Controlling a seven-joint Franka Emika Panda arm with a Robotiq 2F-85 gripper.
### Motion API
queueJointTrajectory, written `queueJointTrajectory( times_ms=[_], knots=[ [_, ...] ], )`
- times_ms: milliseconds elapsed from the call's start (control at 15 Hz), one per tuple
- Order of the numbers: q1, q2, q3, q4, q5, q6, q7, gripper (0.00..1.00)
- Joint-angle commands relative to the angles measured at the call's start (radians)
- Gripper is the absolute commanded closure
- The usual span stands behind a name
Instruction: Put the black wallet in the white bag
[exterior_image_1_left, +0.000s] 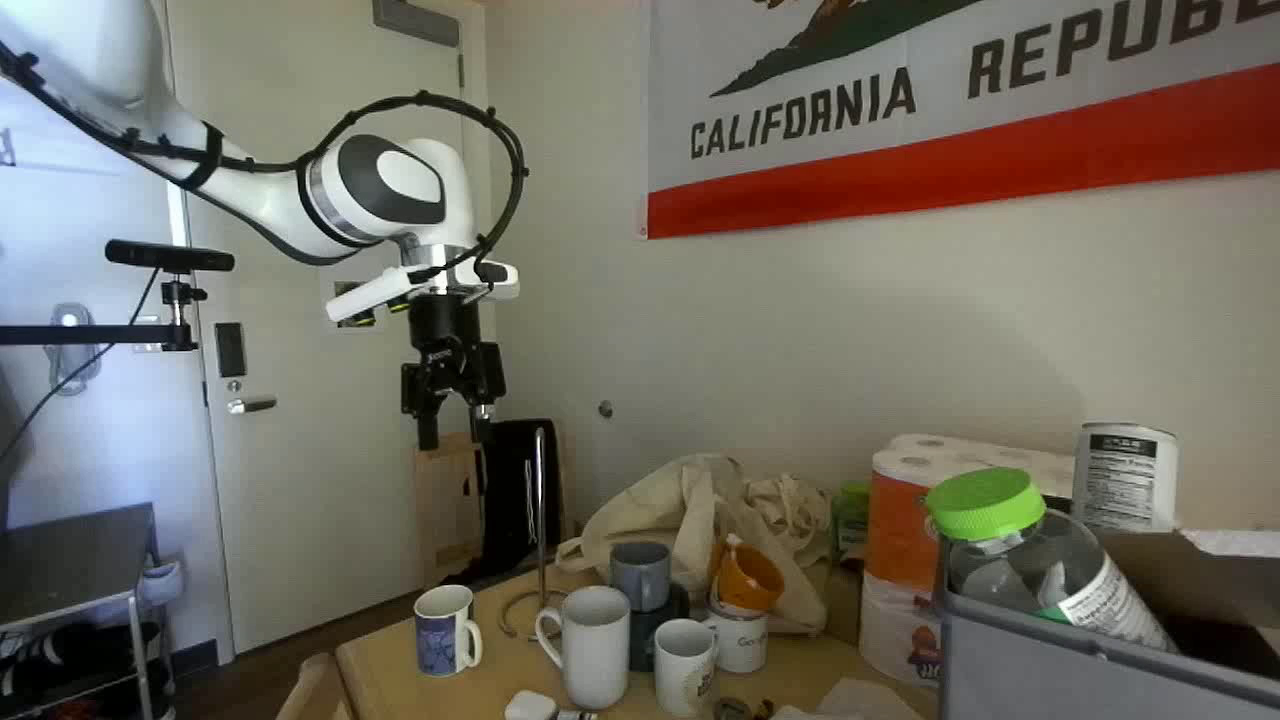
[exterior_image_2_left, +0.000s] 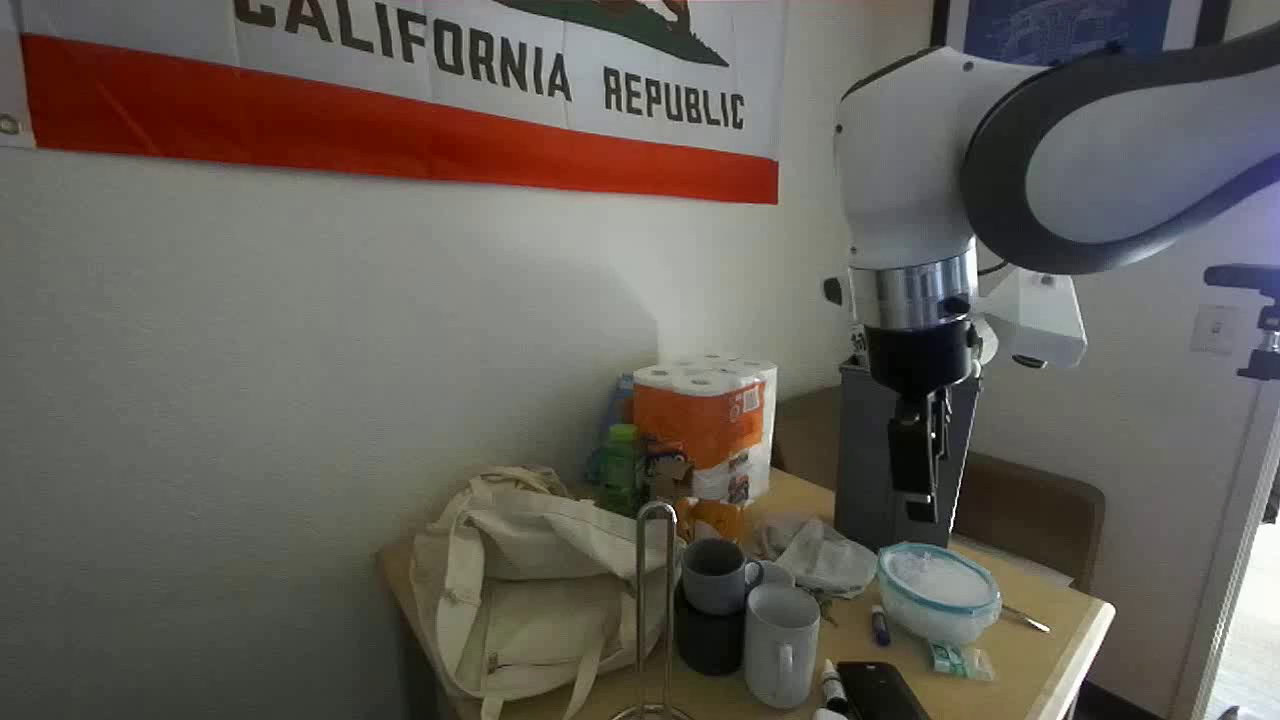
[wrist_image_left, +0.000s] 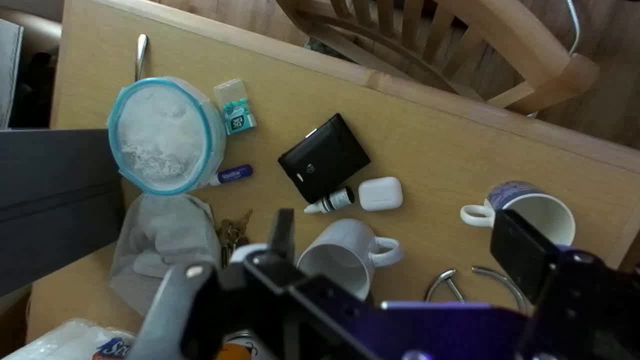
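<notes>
The black wallet lies flat on the wooden table in the wrist view, next to a small dropper bottle and a white earbud case. It also shows at the bottom of an exterior view. The white bag, a cream cloth tote, lies slumped near the wall in both exterior views; I cannot see it in the wrist view. My gripper points down, high above the table. Its fingers are spread wide with nothing between them, as the wrist view shows.
Several mugs, including a tall white mug and a blue-patterned mug, stand near a metal stand. A lidded bowl, a paper towel pack and a tall grey bin are also there. A chair adjoins the table.
</notes>
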Motion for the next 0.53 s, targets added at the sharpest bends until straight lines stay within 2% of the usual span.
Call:
queueJointTrajectory(
  times_ms=[0,467],
  knots=[
    [0.026,0.002,-0.024,0.003,-0.005,-0.003,0.004,0.0],
    [0.027,0.022,-0.035,-0.015,-0.031,0.022,0.004,0.0]
  ],
)
